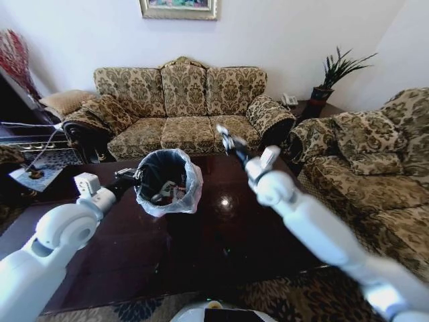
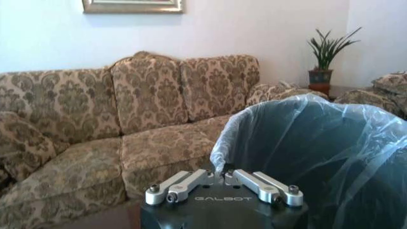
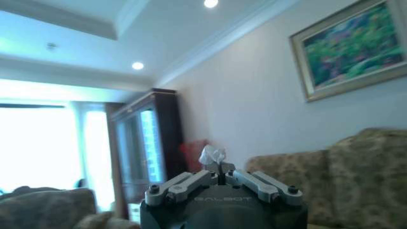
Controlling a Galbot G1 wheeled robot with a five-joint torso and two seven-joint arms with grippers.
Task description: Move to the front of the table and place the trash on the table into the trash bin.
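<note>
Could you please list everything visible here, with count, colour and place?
table: one, glossy dark brown, in front of the robot.
trash bin: one, black with whitish bag liner, standing on the table, left of centre; some trash lies inside.
wrapper: one small white crumpled piece, held at the right fingertips.
sofa: one, beige patterned, behind the table against the wall.
second sofa: one, same pattern, to the right.
potted plant: one, green, in the corner.
framed picture: one, on the wall above the sofa.
left gripper: fingers shut on the bin's bag rim.
right gripper: raised above the table, right of the bin, fingers shut on the wrapper.
</note>
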